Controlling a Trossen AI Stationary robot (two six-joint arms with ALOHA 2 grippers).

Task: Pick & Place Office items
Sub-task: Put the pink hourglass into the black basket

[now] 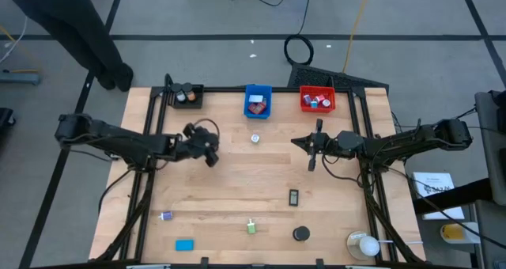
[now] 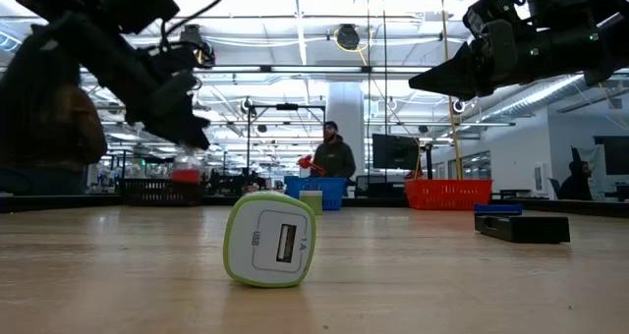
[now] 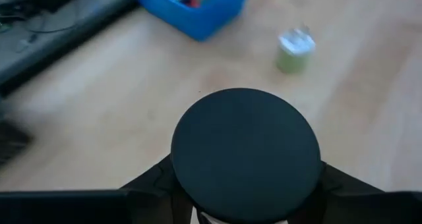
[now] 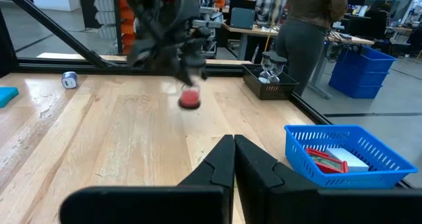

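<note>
My left gripper (image 1: pixel 210 156) hangs over the table's middle left, shut on a sand timer. In the right wrist view the timer's red part shows under that gripper. My right gripper (image 1: pixel 313 149) (image 4: pixel 234 159) is shut, holds nothing and hovers right of centre. Loose pieces lie flat on the table: a green-white plug (image 1: pixel 254 138) (image 3: pixel 295 49), a black block (image 1: pixel 293 196), a green charger (image 1: pixel 251 227) (image 2: pixel 270 241), a black disc (image 1: pixel 300 234), a blue block (image 1: pixel 184 244) and a small roll (image 1: pixel 166 216). My left gripper holds the sand timer by its body (image 3: pixel 181 178), pinched between the two fingers (image 3: pixel 155 181), one on each side. Its flat dark face is turned toward the wrist camera and hides the fingertips. In the low view the gripper (image 2: pixel 182 118) is well above the table, so the timer is lifted clear.
Along the far edge stand a black bin (image 1: pixel 187 96), a blue bin (image 1: pixel 257 103) (image 4: pixel 343 155) and a red bin (image 1: pixel 317 100), each with pieces inside. A roundish white object in a clear holder (image 1: pixel 364 244) sits at the near right corner. Bare wood lies between the arms.
</note>
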